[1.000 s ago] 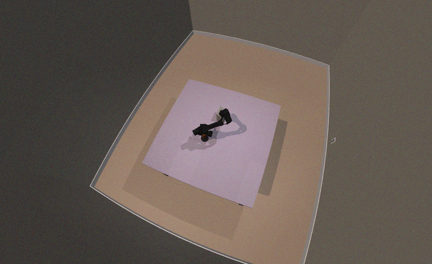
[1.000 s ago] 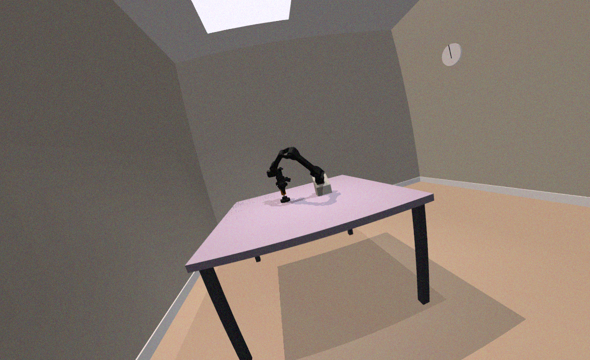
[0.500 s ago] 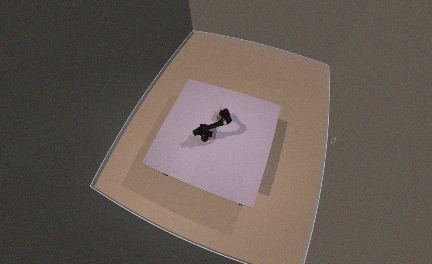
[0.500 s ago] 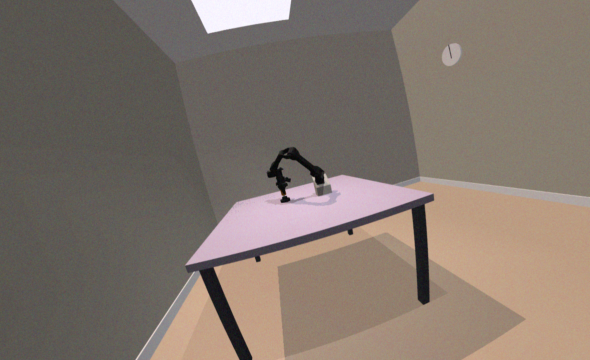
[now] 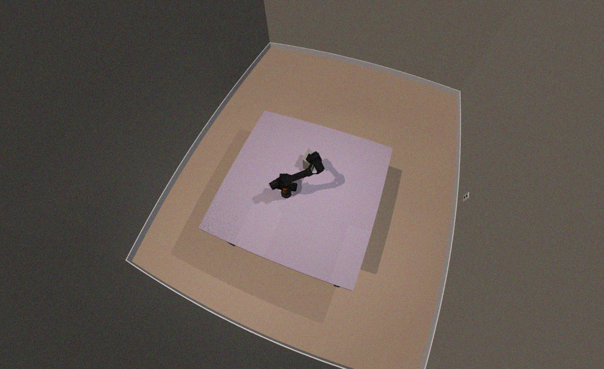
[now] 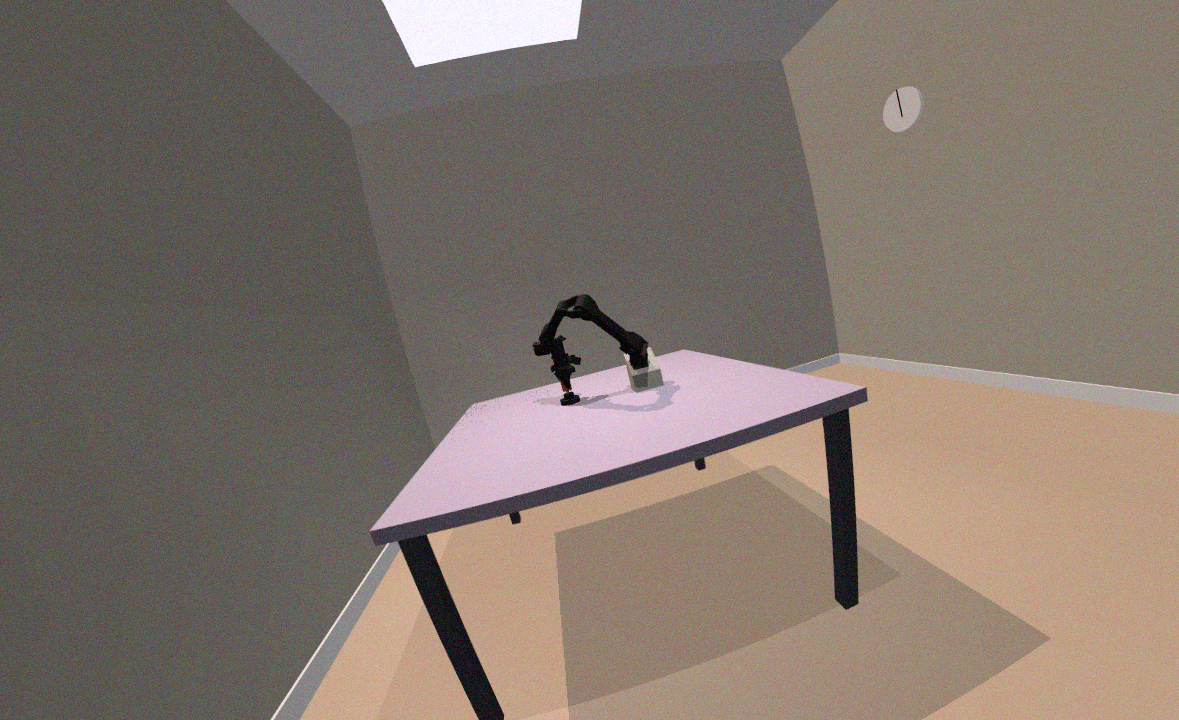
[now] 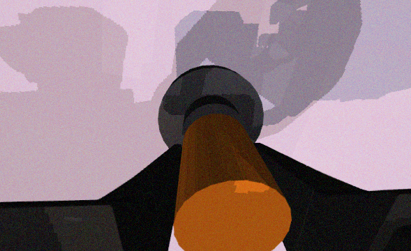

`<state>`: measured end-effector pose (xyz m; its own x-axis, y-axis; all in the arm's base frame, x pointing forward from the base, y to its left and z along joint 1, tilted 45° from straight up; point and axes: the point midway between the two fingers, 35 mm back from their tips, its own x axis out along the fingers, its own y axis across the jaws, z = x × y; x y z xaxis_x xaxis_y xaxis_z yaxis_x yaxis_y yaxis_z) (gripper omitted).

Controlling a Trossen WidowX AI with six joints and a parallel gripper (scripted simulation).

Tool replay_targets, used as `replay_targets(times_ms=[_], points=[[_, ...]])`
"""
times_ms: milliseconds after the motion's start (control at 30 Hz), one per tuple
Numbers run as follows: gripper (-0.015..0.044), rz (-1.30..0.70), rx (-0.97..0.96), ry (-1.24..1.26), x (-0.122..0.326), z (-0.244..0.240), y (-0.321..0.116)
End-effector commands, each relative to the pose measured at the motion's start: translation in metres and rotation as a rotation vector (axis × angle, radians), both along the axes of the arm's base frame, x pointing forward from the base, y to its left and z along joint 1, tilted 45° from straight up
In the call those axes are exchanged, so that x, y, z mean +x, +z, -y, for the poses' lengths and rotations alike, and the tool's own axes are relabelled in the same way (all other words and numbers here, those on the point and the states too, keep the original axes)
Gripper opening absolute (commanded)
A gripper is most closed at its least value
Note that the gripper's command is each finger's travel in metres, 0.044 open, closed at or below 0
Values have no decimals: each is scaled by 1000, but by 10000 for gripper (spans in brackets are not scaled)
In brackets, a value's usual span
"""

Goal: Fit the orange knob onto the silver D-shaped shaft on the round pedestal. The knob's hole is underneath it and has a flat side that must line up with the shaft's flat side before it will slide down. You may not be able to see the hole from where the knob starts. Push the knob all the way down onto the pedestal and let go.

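The orange knob [image 5: 285,189] [image 6: 563,386] [image 7: 231,213] is a tall cylinder, roughly upright, between the two black fingers. My gripper [image 6: 565,385] [image 7: 217,150] is shut on it. The dark round pedestal [image 5: 286,195] [image 6: 570,400] [image 7: 170,123] stands on the table directly under the knob. In the wrist view the knob's lower end overlaps the pedestal's raised centre. The silver shaft, the hole and both flat sides are hidden, and I cannot tell whether the knob touches the shaft.
The pale lilac table [image 5: 304,229] [image 6: 647,438] carries the arm's grey base block [image 6: 646,379] behind the pedestal. The arm's shadows fall around the pedestal.
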<state>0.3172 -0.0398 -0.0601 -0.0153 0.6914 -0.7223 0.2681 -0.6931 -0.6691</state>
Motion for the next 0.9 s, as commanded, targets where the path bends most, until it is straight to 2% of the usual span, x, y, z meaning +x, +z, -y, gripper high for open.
replay_targets(times_ms=[0,800,867], points=[[0,-21,3,-24,0,-3,-2],[0,-42,-2,-43,-1,-9,-8],[53,-42,-2,-43,-1,-9,-8]])
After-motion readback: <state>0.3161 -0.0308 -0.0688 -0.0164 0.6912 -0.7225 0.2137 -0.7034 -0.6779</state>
